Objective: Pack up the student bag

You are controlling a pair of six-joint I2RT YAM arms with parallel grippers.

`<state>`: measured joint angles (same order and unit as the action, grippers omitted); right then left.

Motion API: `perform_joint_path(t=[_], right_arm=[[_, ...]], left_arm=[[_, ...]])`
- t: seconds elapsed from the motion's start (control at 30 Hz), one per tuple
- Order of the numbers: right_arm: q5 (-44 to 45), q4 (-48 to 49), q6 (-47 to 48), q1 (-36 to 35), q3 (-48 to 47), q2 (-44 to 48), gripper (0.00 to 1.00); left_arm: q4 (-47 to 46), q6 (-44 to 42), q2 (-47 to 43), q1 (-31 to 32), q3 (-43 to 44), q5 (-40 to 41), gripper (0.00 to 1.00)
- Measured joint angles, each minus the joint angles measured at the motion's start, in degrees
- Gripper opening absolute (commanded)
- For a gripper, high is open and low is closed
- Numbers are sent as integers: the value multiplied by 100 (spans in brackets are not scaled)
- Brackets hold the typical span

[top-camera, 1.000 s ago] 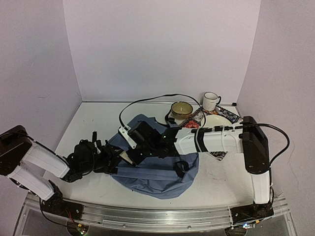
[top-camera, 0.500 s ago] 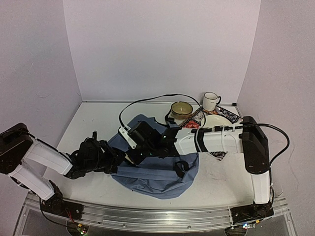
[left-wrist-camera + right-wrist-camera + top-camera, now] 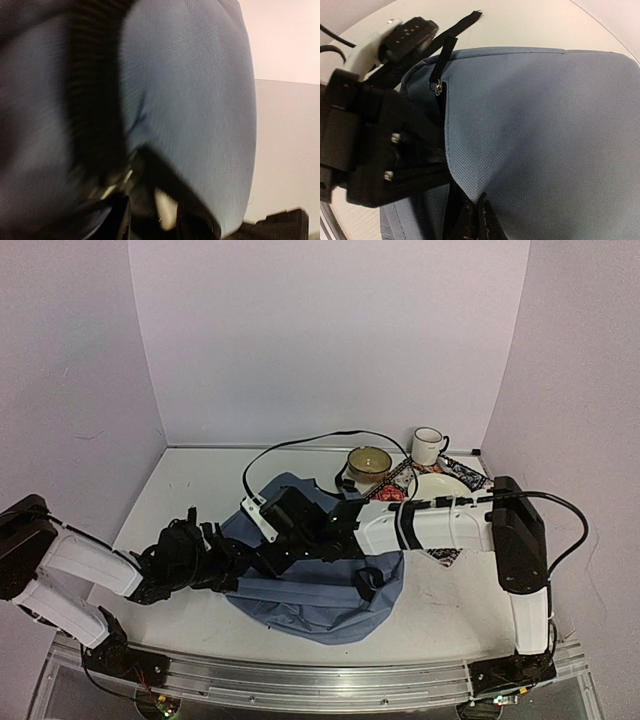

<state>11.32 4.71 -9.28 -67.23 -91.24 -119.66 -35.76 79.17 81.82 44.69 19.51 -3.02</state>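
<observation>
Table [image 3: 185,490]: white, walled in by pale panels on the left, the back and the right.
Left arm: lies low across the near-left of the table, reaching toward the middle.
Left gripper [image 3: 228,562]: at the bag's left edge, against the fabric. Its own camera is blurred and filled with blue cloth and a dark band, so I cannot tell whether the fingers are apart or together. From the right wrist it shows as a black block [image 3: 380,150] pushed up to the bag's open edge.
Bag [image 3: 320,595]: slate blue, flat on the near middle of the table, between the two grippers and under the right arm. Its rounded end points to the near edge.
Zip pull [image 3: 438,87]: a black tab on a small metal ring, at the top of the bag's dark edge.
Right gripper [image 3: 268,558]: over the bag's left part, just beside the left gripper. Its fingers [image 3: 470,220] are together, pinching the bag's fabric edge [image 3: 447,165].
Right arm: stretched leftward from its base at the near right, low over the bag.
Buckle [image 3: 368,582]: black, on the bag's right side.
Bowl [image 3: 369,464]: tan, behind the bag.
Cloth [image 3: 398,483]: patterned, right of the bowl, under the plate.
Plate [image 3: 445,486]: pale, partly hidden by the right arm.
Mug [image 3: 428,446]: white, upright, at the far right corner.
</observation>
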Motion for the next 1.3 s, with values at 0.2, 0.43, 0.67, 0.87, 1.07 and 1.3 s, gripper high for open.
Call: perform_joint_path(t=[0.2, 0.43, 0.67, 0.87, 1.07, 1.3], right_arm=[[23, 100, 0, -16, 104, 0, 3], [39, 239, -2, -21, 245, 0, 3], [90, 445, -3, -32, 526, 42, 3], [91, 422, -41, -36, 592, 96, 3], [91, 423, -58, -36, 601, 97, 4], [86, 437, -107, -36, 683, 107, 4]], left_arm=[[820, -362, -1279, 0, -402, 229, 49], [2337, -1041, -2063, -176, -99, 736, 53], [3204, -1589, -2149, -1001, 85, 662, 58], [3632, -1944, -2038, -1195, 325, 593, 60], [3513, -2231, -1431, -1349, 746, 253, 59], [3328, -2445, -1186, -1466, 750, -42, 55]])
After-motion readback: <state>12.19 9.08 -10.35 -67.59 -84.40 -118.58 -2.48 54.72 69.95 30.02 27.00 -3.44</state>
